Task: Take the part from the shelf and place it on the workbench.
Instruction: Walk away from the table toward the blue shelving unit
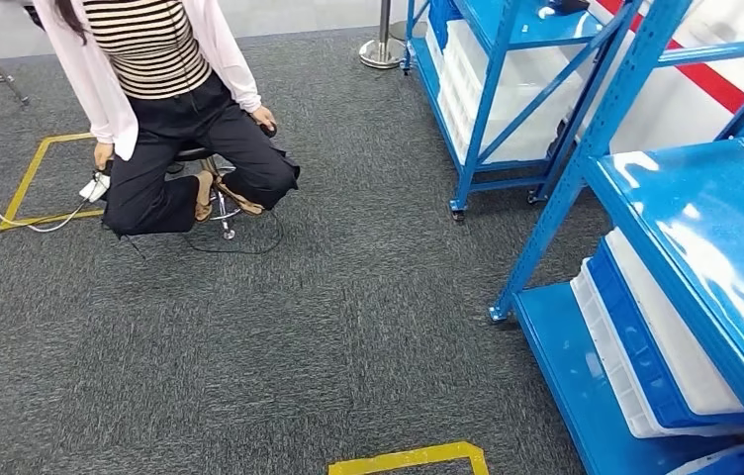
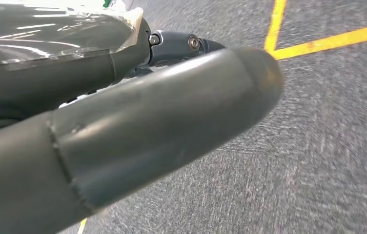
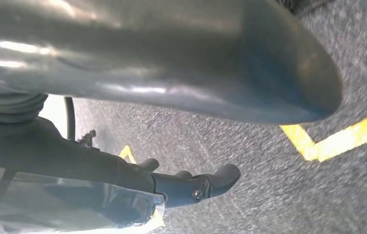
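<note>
In the head view, a blue steel shelf is seen at the right, glossy and flat-decked, with white and blue plastic bins stacked beneath; the part itself cannot be identified, and no worktop is seen. A seated person is positioned on the grey ribbed carpet, near a trailing cable, which could be snagged if the robot walks that way. In the left wrist view, the left hand is shown above carpet and yellow floor tape; its smooth thumb dominates, nothing is held, and whether the fingers are spread cannot be told. In the right wrist view, the right hand is shown with dark fingers extended and empty.
</note>
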Tool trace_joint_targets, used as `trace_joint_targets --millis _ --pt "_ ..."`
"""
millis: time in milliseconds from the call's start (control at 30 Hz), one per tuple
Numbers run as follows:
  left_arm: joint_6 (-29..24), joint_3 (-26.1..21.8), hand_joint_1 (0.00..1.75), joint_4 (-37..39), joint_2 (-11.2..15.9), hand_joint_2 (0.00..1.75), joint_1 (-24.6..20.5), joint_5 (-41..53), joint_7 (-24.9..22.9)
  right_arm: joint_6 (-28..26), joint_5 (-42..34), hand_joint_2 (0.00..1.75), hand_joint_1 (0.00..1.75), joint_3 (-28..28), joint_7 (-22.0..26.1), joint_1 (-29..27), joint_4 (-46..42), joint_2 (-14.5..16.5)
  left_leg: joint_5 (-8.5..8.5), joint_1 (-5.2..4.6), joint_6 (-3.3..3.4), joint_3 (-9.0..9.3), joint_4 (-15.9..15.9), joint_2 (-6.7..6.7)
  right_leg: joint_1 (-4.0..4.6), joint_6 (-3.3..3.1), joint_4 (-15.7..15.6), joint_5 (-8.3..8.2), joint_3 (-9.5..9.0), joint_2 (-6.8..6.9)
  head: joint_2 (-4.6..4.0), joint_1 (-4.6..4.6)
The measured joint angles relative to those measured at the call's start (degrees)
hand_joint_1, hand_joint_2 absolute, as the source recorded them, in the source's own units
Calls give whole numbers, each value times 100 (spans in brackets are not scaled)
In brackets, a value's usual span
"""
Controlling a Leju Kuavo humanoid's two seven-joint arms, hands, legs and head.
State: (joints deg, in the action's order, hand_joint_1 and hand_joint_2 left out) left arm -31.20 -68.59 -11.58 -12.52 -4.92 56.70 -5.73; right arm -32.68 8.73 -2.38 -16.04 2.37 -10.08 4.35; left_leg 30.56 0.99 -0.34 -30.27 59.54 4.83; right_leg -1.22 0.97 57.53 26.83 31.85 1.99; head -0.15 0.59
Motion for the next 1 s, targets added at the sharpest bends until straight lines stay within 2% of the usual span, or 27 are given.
trace_joint_targets --millis 67,100,133,167,200,233,300,333,367,400,433,467,533,567,600,633,667,700,733,767,800,833,867,933,967,1000 --pt "7 2 0 0 -4 0 7 21 -2 -22 -8 0 0 3 -24 0 0 0 387 18 -28 -264 618 -350 -6 -61 -9 -23 -11 -128 0 24" --pt "13 3 0 0 -6 0 12 32 -2 -33 -14 0 0 4 -42 -1 0 4 589 20 -28 -457 1024 -444 7 -81 -8 -26 -5 -198 0 26" --pt "23 3 0 0 -5 0 20 47 -2 -42 -24 0 0 7 -58 -3 0 9 704 19 -27 -623 1351 -481 21 -90 -7 -27 -3 -277 0 26" --pt "39 4 0 0 -4 0 26 64 -2 -54 -34 0 0 13 -72 -8 0 13 704 19 -22 -717 1507 -495 32 -96 -4 -28 -5 -359 0 26" --pt "57 4 0 0 -2 0 30 85 -2 -68 -47 0 0 22 -80 -12 0 13 581 20 -13 -709 1442 -503 39 -98 -2 -29 -13 -443 0 26" --pt "78 5 0 0 2 0 33 109 -2 -80 -63 0 0 35 -85 -15 0 14 366 25 -1 -601 1166 -529 40 -97 1 -28 -24 -526 0 26" --pt "111 11 0 0 11 0 33 146 -1 -101 -90 0 0 67 -91 -10 0 22 -52 51 23 -279 378 -784 56 -82 25 -21 -21 -674 0 24" --pt "124 16 0 0 15 0 33 168 0 -113 -99 0 0 81 -95 -3 0 28 -159 59 32 -176 108 -902 64 -62 37 -21 -2 -736 0 21" --pt "133 20 0 0 19 0 33 182 1 -127 -103 0 0 94 -98 -4 0 34 -196 58 45 -127 -36 -989 72 -35 45 -24 32 -793 0 20" --pt "146 22 0 0 21 0 30 195 2 -141 -106 0 0 105 -100 -10 1 39 -190 40 67 -122 -71 -980 77 1 47 -32 69 -850 0 17" --pt "158 23 0 0 22 0 26 205 2 -153 -110 0 0 114 -101 -23 2 43 -203 26 102 -121 -78 -907 68 40 34 -44 103 -903 0 19" --pt "167 24 0 0 24 0 22 207 1 -160 -113 0 0 124 -101 -38 3 44 -222 18 148 -108 -107 -841 62 67 61 -35 138 -874 0 18" --pt "175 24 0 -1 31 0 20 210 1 -166 -116 0 0 138 -101 -44 4 48 -258 15 251 -82 -172 -683 63 72 387 143 315 -613 0 0" --pt "174 24 0 -2 35 0 21 209 1 -166 -113 0 0 140 -99 -41 4 49 -264 6 283 -75 -187 -600 56 52 719 305 478 -440 0 -11" --pt "174 24 0 -2 38 0 24 206 0 -166 -109 0 0 142 -97 -38 4 51 -261 -5 303 -76 -191 -513 55 41 1112 480 677 -330 0 -21" --pt "173 24 0 -2 40 0 25 202 -1 -166 -105 0 0 142 -91 -38 4 54 -257 -15 305 -77 -190 -428 45 49 1450 605 842 -287 0 -23" --pt "172 24 0 -2 39 0 25 196 -2 -166 -99 0 0 142 -84 -44 4 56 -253 -22 304 -78 -189 -346 37 76 1635 654 926 -268 0 -25" --pt "171 24 0 -1 39 0 24 186 -3 -165 -94 0 0 142 -77 -50 4 57 -248 -24 299 -78 -187 -272 28 120 1598 612 892 -252 0 -28" --pt "168 24 0 -1 37 0 23 171 -4 -164 -88 0 0 142 -69 -55 4 57 -241 -24 289 -71 -187 -206 17 171 1329 495 737 -216 0 -29" --pt "164 23 0 -1 36 0 22 157 -4 -162 -76 0 0 142 -62 -55 4 55 -230 -23 272 -58 -184 -146 6 215 901 345 493 -121 0 -31" --pt "155 23 0 -1 34 0 22 142 -4 -158 -63 0 0 142 -55 -49 4 54 -212 -36 243 -42 -180 -90 15 234 505 211 275 -3 0 -32" --pt "139 22 0 -2 34 0 22 128 -4 -155 -49 0 0 142 -45 -38 4 53 -189 -46 208 -22 -176 -41 24 220 210 115 111 88 0 -29" --pt "124 22 0 -2 34 0 20 114 -4 -151 -34 0 0 142 -33 -30 4 54 -168 -56 173 0 -173 4 42 186 54 65 26 146 0 -27" --pt "91 22 0 -2 26 0 6 86 -4 -149 -3 0 0 142 -4 -31 5 51 -145 -48 101 51 -193 97 74 92 20 44 38 70 0 -27" --pt "81 21 0 -2 19 0 -2 74 -4 -149 14 0 0 142 12 -36 6 49 -125 -27 66 70 -187 110 55 51 6 33 26 13 0 -25" --pt "71 21 0 -2 13 0 -8 63 -4 -151 33 0 0 141 23 -40 7 45 -56 -7 33 58 -118 44 33 7 -9 20 12 -44 0 -20"
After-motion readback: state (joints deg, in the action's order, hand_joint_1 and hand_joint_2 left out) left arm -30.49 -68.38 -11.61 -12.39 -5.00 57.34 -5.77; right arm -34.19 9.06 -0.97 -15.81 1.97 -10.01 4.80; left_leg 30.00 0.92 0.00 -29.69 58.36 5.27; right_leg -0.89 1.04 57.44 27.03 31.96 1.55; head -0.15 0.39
